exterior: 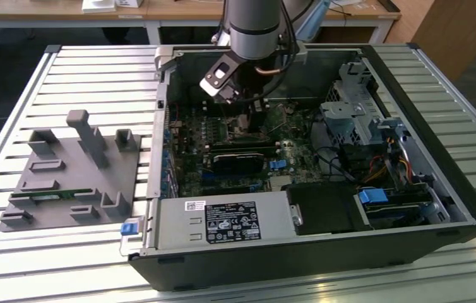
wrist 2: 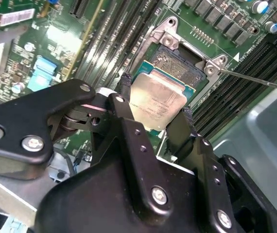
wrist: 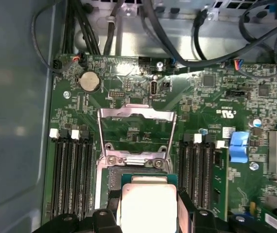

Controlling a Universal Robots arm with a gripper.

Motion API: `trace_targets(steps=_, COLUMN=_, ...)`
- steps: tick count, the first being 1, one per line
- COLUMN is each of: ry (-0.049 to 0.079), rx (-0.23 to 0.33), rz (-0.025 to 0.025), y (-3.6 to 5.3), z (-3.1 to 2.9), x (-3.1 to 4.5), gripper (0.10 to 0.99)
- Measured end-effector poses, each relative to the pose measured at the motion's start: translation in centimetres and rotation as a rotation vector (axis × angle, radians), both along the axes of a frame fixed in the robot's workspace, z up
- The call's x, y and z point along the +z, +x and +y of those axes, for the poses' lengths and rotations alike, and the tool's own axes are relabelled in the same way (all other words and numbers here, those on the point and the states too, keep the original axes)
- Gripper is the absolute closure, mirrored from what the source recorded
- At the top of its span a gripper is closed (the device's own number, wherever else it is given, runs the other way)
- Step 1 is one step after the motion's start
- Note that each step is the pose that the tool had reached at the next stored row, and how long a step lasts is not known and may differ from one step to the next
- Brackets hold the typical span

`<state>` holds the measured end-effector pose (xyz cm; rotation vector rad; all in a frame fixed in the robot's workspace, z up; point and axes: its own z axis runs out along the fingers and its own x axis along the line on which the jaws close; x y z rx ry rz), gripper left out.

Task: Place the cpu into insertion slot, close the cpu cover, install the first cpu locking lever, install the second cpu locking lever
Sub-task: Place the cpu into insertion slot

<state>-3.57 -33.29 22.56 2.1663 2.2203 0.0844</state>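
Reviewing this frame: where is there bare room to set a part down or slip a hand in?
Bare slatted table lies between the grey fixture and the table's far edge, and at the exterior view's right of the computer case. Crowded: the insertion slot, where the gripper holds the cpu between memory slots.

Silver cpu [wrist 2: 155,99] over insertion slot [wrist 2: 177,60], cpu cover [wrist: 136,114] open

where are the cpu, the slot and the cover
cpu [wrist 2: 155,99]: second wrist view, middle of its metal top
slot [wrist 2: 176,60]: second wrist view, its dark pin field
cover [wrist: 136,115]: first wrist view, frame bar opposite its hinge
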Motion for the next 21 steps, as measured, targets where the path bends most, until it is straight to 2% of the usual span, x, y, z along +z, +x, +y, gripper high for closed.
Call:
trace_targets(steps=9, ry=0.0, rx=0.0, rz=0.0011, y=-0.1, z=0.45, x=-0.76, gripper=0.545)
trace_targets(steps=16, ry=0.0, rx=-0.005, rz=0.0015, y=-0.39, z=0.64, x=-1.63, gripper=0.545)
trace_targets(steps=21, ry=0.0, rx=-0.007, rz=0.0039, y=-0.39, z=1.13, x=-2.15, gripper=0.545)
